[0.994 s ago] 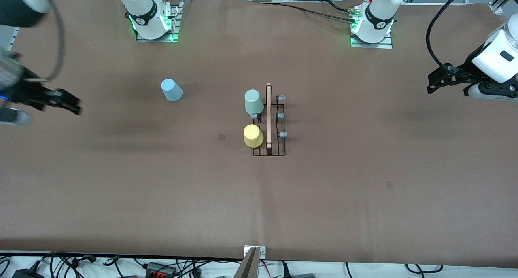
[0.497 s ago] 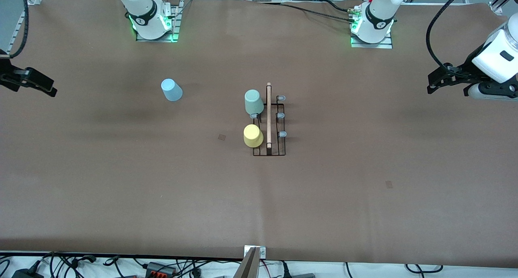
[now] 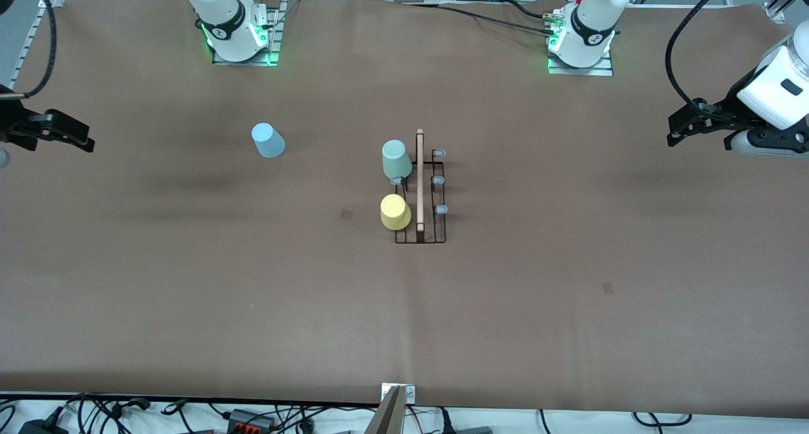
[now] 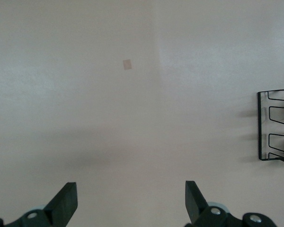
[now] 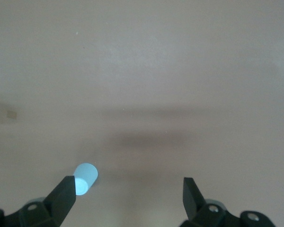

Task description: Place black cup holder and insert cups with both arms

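blue cup (image 3: 268, 140): upside down, probably light, slick plastic; take it across its tapered wall | rack (image 3: 420, 194): two cups on | right gripper (image 3: 60, 132): wide open, empty, over its table end | left gripper (image 3: 686, 126): wide open, empty, waiting

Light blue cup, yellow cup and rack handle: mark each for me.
light blue cup (image 3: 268, 141): front view, its side wall.
yellow cup (image 3: 395, 211): front view, its upturned bottom.
wooden handle (image 3: 419, 181): front view, mid-rod.

No words, numbers or brand names can be read; the arm bases (image 3: 239, 33) at the tabletop's top edge bear small round marks, too small to make out.
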You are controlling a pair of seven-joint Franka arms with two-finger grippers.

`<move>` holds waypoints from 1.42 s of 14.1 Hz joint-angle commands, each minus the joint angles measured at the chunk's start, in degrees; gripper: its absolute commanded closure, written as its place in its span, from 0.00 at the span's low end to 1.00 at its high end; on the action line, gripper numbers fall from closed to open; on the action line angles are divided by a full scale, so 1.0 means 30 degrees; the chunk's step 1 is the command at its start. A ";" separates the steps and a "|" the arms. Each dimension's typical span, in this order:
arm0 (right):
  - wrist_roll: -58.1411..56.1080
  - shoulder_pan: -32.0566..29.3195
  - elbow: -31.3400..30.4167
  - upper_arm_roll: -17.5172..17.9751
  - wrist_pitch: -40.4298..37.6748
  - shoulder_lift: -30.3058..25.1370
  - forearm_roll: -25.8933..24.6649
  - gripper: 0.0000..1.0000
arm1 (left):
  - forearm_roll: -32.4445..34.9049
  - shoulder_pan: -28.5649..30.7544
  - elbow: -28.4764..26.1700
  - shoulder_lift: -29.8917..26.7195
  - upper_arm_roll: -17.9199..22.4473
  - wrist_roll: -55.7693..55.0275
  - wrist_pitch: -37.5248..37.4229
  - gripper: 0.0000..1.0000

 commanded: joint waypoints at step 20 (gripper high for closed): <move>0.0732 0.0073 -0.0883 0.0648 0.0137 -0.0820 0.0397 0.00 | 0.0210 0.0040 0.0518 0.0206 -0.0043 0.0286 -0.0352 0.00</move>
